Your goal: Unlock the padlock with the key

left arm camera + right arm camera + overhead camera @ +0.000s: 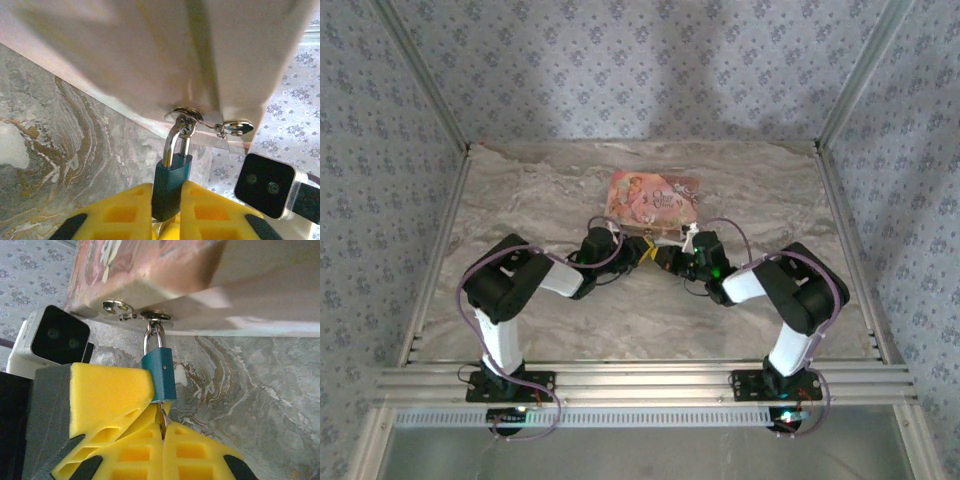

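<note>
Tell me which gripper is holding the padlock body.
The left gripper: its yellow fingers pinch the teal padlock from both sides. The right gripper is shut on the key under the padlock instead.

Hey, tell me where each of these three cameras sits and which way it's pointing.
Top external: above and behind the robot, looking down on the table; both arms meet at the box.
Left wrist: on the left arm, facing the padlock; left gripper clamps it.
Right wrist: on the right arm, facing the padlock; right gripper pinches the key.
Shared: both wrist views show the padlock and box.
</note>
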### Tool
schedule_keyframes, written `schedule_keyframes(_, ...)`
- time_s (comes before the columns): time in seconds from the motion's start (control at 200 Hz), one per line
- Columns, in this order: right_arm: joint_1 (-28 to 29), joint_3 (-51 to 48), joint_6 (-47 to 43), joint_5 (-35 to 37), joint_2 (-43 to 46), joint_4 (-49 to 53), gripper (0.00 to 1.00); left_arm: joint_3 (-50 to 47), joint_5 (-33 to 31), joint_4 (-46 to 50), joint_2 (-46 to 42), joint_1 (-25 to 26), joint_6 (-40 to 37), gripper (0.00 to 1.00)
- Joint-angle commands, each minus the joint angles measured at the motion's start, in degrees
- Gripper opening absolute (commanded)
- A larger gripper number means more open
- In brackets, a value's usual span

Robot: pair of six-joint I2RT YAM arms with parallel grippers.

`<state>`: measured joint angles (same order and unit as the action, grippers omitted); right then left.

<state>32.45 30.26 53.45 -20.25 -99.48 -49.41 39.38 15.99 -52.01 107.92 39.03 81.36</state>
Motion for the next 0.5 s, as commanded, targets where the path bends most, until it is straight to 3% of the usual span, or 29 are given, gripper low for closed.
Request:
schedule_keyframes(0.0,0.0,-0.64,0.84,-1.66,2.28,-0.43,0.11,1.02,-1.51,-2.06,0.8,0.37,0.02,0.12)
schedule_keyframes(0.33,-2.71,-5.99,-3.76,1.94,10.85,5.21,0.45,1.64,-1.38,-0.87,-0.4,0.71,0.71,0.07)
schedule_keyframes(0.495,-2.59,-4.09,-18.77,6.65,21.17,18.74,0.55,1.76,-1.08,0.54,-1.46,0.88,1.23,0.07)
